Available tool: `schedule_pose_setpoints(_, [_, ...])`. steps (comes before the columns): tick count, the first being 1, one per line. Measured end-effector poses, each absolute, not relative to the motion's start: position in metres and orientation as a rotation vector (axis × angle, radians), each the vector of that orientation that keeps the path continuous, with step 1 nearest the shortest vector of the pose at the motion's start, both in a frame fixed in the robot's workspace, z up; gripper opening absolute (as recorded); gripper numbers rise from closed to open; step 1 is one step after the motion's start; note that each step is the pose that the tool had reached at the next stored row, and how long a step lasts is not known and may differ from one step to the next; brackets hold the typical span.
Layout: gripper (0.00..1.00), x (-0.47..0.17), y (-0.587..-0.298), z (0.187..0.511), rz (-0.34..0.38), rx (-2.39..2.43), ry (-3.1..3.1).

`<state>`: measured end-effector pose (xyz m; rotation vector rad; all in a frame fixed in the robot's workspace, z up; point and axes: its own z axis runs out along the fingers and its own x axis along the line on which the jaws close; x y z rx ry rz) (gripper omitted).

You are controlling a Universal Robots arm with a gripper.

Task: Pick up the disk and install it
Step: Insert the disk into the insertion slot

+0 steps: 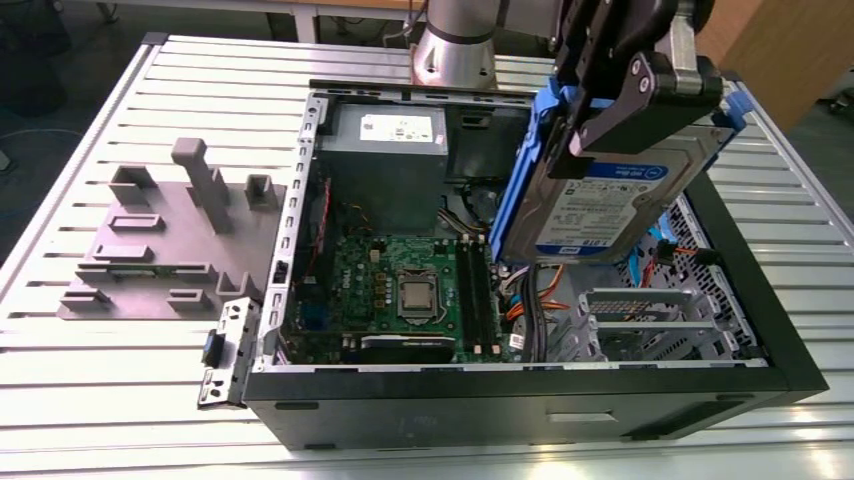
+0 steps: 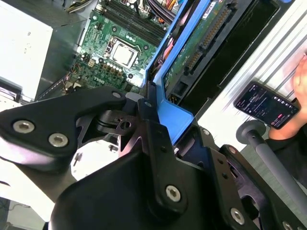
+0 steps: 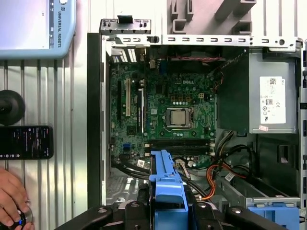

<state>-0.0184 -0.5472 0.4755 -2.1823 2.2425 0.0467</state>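
Sweep across the exterior view, its left to its right.

- Well off to the side of the tool: one grey fixture plate (image 1: 160, 240) with upright blocks, lying flat on the slatted table (image 1: 80, 400). Nothing on it is being touched.
- One open computer case (image 1: 534, 375), lid off. Inside it, below the tool, are one motherboard (image 1: 400, 290) and one grey power supply (image 1: 387, 150) with a white sticker.
- One gripper (image 1: 587, 130) hangs above the case. Its fingers are pressed onto the blue carrier frame of the disk (image 1: 607, 205), one on each side. The first wrist view shows that pinch best, with the frame between the two black fingers (image 3: 144, 213).
- One disk, and it is in the tool, not on the table. It hangs directly under the fingers with its label facing the exterior camera. The long axis runs from the pinch down toward the case interior, tilted rather than plumb.
- The relation that matters: one grey metal drive cage (image 1: 654, 320) sits below the disk's free end and a little beyond it. I judge the two to be apart, so the disk is carried but not seated.
- One small blue plastic piece (image 3: 273, 213) lies low in the case, beside the tool.
- Outside the case wall, beside the tool: one dark phone (image 3: 26, 142) on the table and one person's hand (image 3: 12, 196) near it.
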Motion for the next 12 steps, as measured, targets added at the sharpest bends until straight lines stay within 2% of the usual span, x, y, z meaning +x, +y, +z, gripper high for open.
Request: schedule_pose_setpoints(12, [0.36,-0.0098,-0.5474,0.4740,0.047,-2.183,2.243])
